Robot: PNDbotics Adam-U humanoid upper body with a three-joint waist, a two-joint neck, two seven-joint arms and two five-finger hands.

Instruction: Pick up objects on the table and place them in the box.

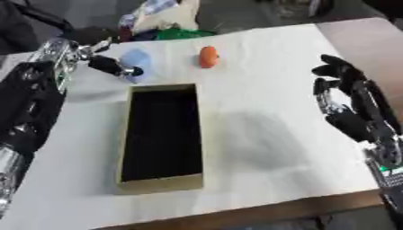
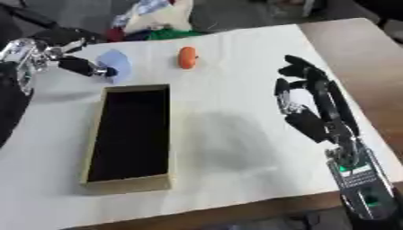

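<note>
Left eye view: the left hand (image 1: 110,66) pinches a pale blue object (image 1: 137,59) just beyond the box (image 1: 161,182) — the orange object (image 1: 208,57) lies to its right; the right hand (image 2: 311,105) hovers, fingers spread.

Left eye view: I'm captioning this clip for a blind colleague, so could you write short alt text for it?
The robot's left hand holds a pale blue object just beyond the far end of a long, open box with a dark interior, on a white-covered table. A small orange object lies farther back, and the right hand hovers open at the right.
</note>
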